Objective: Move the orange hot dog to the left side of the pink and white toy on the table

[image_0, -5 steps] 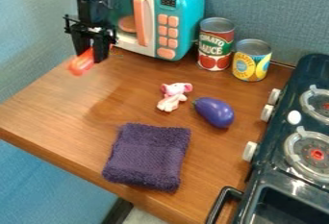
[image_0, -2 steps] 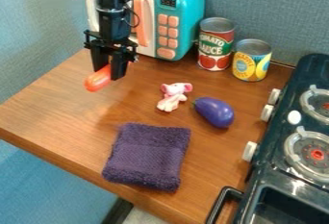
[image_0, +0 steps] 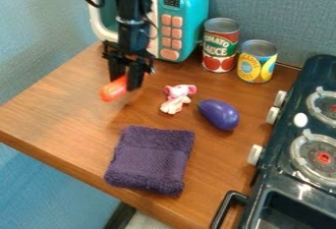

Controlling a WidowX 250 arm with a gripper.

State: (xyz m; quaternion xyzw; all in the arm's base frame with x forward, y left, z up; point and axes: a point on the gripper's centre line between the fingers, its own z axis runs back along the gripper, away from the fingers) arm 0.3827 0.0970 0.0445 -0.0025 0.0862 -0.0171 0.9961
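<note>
Black two-finger gripper (image_0: 125, 82), hanging over the far left part of the brown wooden table (image_0: 59, 107) as I look at it: its fingers are closed around a bright orange, elongated, smooth object (image_0: 112, 90). The object's rounded end pokes out to the left and slants down, and it looks to me to be held above the wood. The black arm (image_0: 133, 26) comes down from the top edge, in front of a teal toy microwave (image_0: 190, 14) with a white front and a column of salmon-pink buttons (image_0: 171, 32).

To the right of the claw, and a bit nearer me, sits a small pink-and-white toy figure (image_0: 176, 99), its pale lower part spread on the wood. Just beside it lies a glossy purple toy eggplant (image_0: 220, 115), tilted on its side. Nearer still, I see a folded dark purple terry cloth (image_0: 151, 159), flat on the table and apart from both.

Farther back, right of the microwave, a red-and-green labelled tin can (image_0: 220, 45) stands upright, with a shorter yellow-and-blue labelled can (image_0: 257, 62) close by. Along the right edge is a dark green toy stove (image_0: 279, 166) with round grey burners, white knobs (image_0: 255, 155) and a black handle (image_0: 228, 208) at its near left corner.
</note>
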